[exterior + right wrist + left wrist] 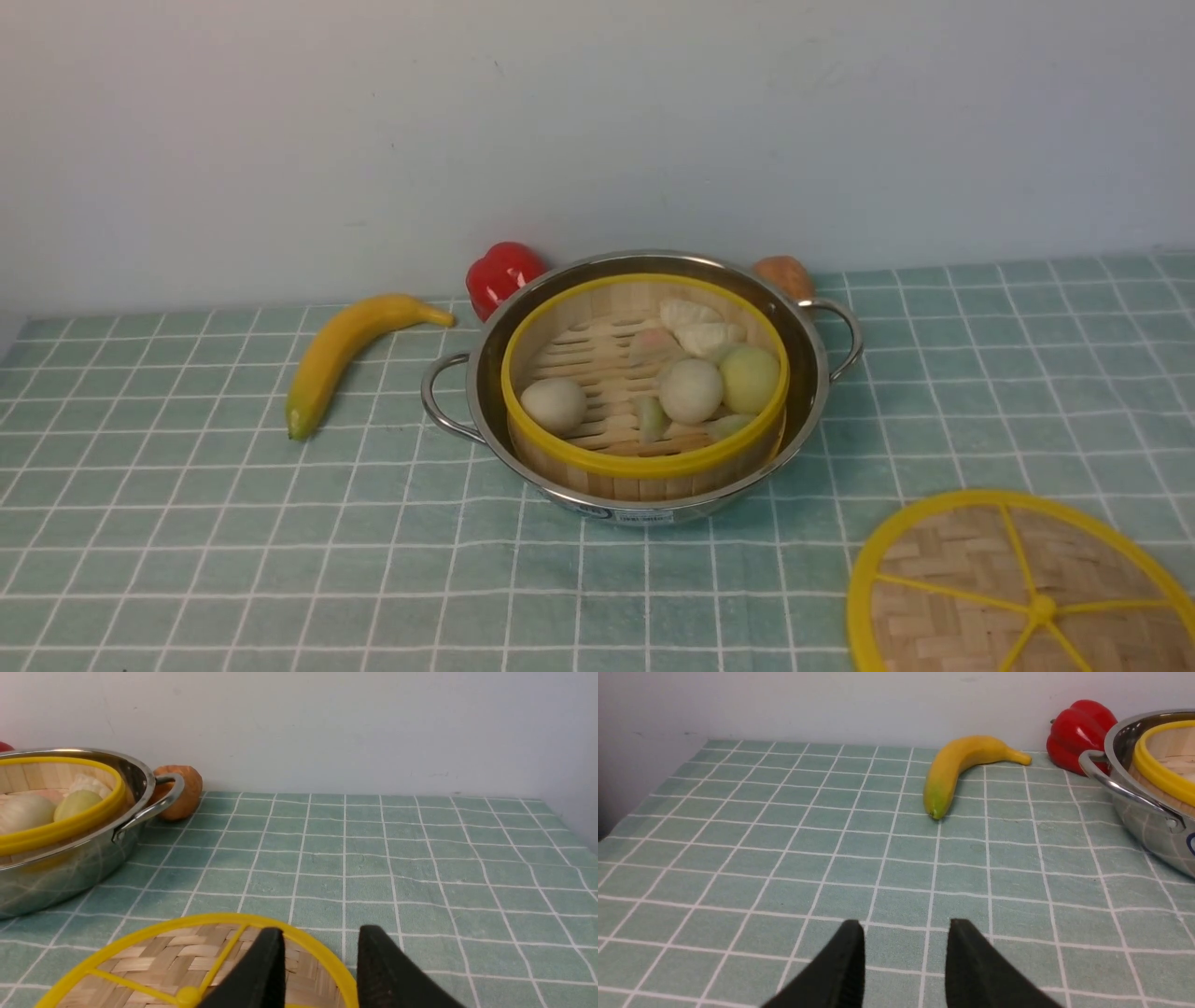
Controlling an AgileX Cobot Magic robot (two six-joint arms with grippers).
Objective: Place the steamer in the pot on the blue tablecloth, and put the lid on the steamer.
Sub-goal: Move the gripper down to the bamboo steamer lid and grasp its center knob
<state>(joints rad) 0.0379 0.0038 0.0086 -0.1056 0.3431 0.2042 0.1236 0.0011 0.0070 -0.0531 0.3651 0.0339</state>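
front: raised, forward | wrists: low, forward | shared: pot (808,373)

light: bright, even, diffuse | shadows: faint, soft-edged, under banana (345,350) & pot (653,258) | glare: small highlights atop red pepper (1083,723); pot wall mirrors blue tablecloth (420,858) grid | focus: front view slightly soft, wrist views sharper | wall (635,765) greyer at far left

Holding left pincer (906,924) parted and empty, low, aimed forward. Holding right pincer (322,929) likewise: black jaws spread apart, gripping nothing, aimed forward and slightly downward.
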